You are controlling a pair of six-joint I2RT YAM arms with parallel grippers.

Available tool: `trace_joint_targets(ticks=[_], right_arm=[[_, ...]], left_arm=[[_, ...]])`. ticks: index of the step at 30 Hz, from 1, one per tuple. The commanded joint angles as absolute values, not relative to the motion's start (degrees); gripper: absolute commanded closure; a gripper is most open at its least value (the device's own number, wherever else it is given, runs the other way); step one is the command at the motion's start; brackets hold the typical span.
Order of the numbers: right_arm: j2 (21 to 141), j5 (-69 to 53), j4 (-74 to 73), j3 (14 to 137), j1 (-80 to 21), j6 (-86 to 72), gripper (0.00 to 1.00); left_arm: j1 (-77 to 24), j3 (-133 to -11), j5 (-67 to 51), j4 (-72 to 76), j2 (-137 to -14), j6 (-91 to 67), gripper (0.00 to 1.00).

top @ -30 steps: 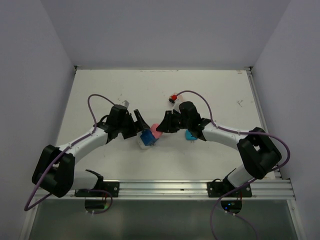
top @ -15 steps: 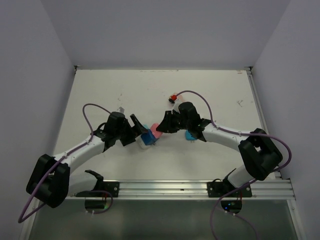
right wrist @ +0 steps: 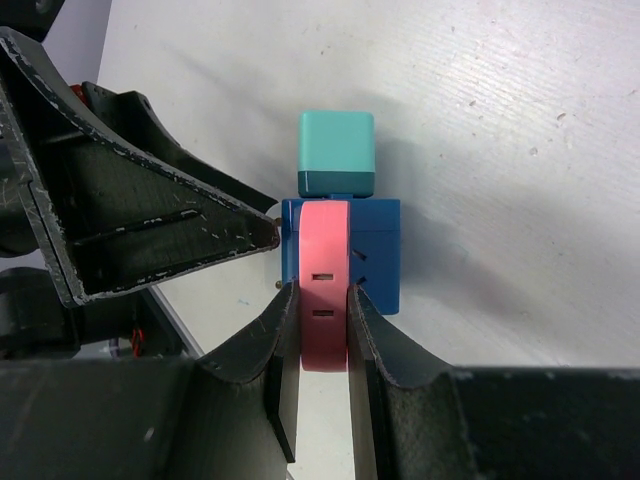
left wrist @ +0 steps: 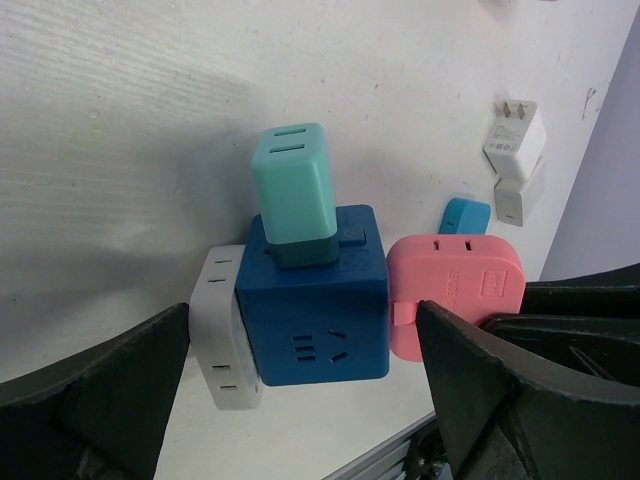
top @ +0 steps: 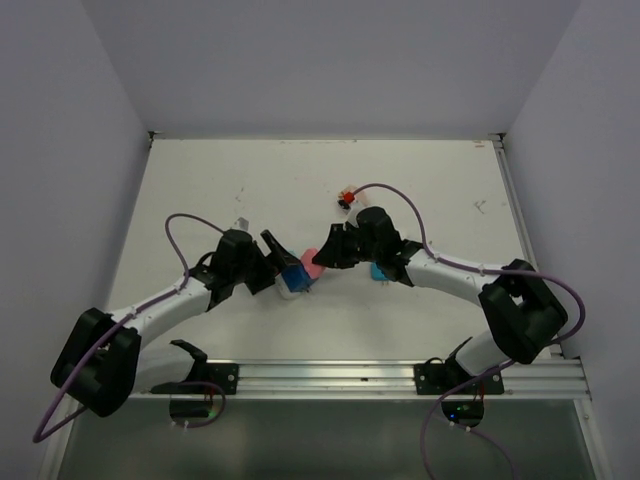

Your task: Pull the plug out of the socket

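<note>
Pink plug (right wrist: 324, 300) still pinched in R claw (right wrist: 322, 292); L claw (left wrist: 300, 330) shifted closer, gaping empty w/ blue socket cube (left wrist: 315, 300) between its jaws, so no brace yet.

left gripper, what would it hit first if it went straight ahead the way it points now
The left gripper would most likely meet the blue socket cube first; it sits centred between the open fingers. The white plug on its side might touch about as soon; depth is unclear.

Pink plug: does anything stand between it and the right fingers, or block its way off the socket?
Nothing visible does. The right fingers clamp the pink plug directly, and its path off the blue socket cube is free.
</note>
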State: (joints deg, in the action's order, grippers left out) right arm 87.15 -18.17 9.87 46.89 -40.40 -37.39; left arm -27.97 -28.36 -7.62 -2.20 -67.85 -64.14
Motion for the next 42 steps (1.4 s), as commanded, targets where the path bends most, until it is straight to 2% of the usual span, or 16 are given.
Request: trace_joint_targets(ticks=[1, 19, 30, 36, 39, 40, 42], right_arm=[[83.9, -17.3, 13.7, 46.6, -40.8, -38.6, 1.0], [83.6, -15.6, 14.8, 45.0, -40.9, -40.3, 1.0], [83.3, -15.3, 15.1, 44.1, -40.8, -41.7, 1.0], [82.5, -14.8, 13.5, 43.9, -40.9, -41.5, 1.0], [81.9, -14.2, 12.7, 44.0, -40.9, -41.5, 1.0], [81.7, -14.2, 12.7, 43.9, -40.9, -41.7, 1.0], [81.4, -13.9, 12.4, 43.9, -40.9, -42.2, 1.0]], left_arm=[[-28.7, -28.3, -7.3, 3.1, -68.6, -65.7, 0.04], [-30.5, -27.0, -7.0, 3.4, -71.4, -66.7, 0.04], [-31.7, -26.7, -6.4, 4.0, -72.8, -67.0, 0.1], [-31.9, -26.5, -4.0, 1.9, -71.8, -66.8, 0.23], [-31.9, -26.5, -2.5, 0.4, -71.1, -66.5, 0.33], [-31.9, -26.4, -1.9, 0.1, -70.9, -66.4, 0.41], [-31.9, -26.3, -1.2, -2.7, -70.8, -66.4, 0.45]])
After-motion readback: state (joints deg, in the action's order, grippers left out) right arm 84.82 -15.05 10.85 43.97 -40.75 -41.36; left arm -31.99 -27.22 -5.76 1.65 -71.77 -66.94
